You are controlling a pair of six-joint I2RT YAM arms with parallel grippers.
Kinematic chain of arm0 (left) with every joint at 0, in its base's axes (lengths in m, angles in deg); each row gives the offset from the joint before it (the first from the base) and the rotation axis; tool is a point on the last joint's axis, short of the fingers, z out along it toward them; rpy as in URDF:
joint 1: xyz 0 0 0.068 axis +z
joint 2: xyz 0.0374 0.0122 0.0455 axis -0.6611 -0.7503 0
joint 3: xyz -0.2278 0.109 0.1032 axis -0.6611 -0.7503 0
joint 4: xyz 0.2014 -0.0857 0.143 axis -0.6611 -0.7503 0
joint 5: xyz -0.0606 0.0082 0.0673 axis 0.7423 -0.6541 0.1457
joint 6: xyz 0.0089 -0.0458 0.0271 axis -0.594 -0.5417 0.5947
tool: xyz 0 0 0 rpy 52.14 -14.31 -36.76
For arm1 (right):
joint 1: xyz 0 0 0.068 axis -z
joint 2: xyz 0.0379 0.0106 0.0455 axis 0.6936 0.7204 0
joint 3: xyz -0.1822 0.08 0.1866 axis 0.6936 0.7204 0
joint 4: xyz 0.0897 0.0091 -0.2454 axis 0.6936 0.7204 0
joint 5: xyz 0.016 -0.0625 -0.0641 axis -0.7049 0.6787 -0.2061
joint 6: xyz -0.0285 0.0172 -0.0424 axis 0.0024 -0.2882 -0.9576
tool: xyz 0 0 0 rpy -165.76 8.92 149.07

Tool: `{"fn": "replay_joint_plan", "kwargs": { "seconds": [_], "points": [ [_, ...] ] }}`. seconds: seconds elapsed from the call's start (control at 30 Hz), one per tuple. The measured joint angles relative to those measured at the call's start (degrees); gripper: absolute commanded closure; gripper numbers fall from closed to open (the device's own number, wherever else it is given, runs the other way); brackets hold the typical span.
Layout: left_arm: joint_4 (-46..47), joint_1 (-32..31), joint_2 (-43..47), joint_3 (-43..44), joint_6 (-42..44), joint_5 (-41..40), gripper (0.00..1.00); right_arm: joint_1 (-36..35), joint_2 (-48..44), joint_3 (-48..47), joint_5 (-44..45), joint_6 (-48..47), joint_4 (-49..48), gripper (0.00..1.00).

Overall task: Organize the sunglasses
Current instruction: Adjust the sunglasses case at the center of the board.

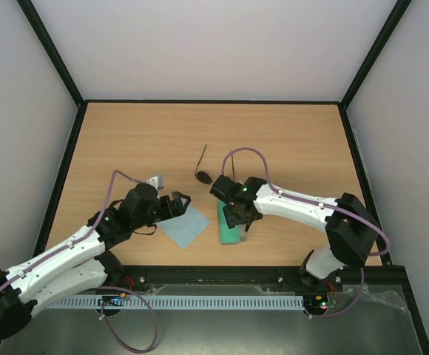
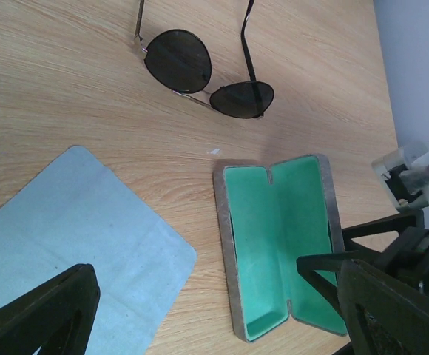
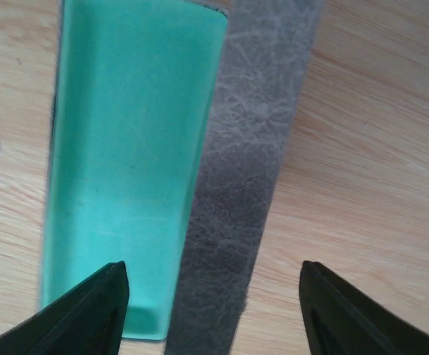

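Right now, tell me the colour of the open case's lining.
Mint green; the case lining shows best in the left wrist view.

- We see the sunglasses (image 2: 200, 74) with dark lenses and a thin dark frame.
- We find the case (image 2: 277, 244) mottled grey outside and mint green inside.
- The cloth (image 2: 74, 237) is light blue.
- The counter (image 2: 52, 89) shows pale wood grain.
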Motion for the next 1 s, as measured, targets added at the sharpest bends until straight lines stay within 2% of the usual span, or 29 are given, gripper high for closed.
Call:
{"fn": "replay_joint_plan", "kwargs": {
  "seconds": [0.07, 0.2, 0.3, 0.47, 1.0],
  "points": [
    [-0.2, 0.0, 0.7, -0.2, 0.0, 0.0, 0.09, -0.5, 1.3, 0.0, 1.7, -0.1, 0.9, 0.68],
    [-0.9, 0.1, 1.9, -0.4, 0.2, 0.0, 0.09, -0.5, 1.3, -0.2, 5.9, 0.3, 1.6, 0.73],
    [-1.3, 0.1, 2.7, -0.4, 0.3, 0.0, 0.09, -0.5, 1.4, -1.1, 9.6, -0.3, 2.5, 0.85],
    [-1.5, 0.1, 3.0, -0.7, 0.4, 0.2, 0.09, -0.5, 3.6, -3.9, 17.0, -2.4, 3.9, 0.94],
    [-0.9, 0.1, 1.4, -1.2, 0.4, 1.1, 0.09, -0.7, 5.7, -4.3, 35.0, -11.0, 2.1, 0.98]
  ]
}}
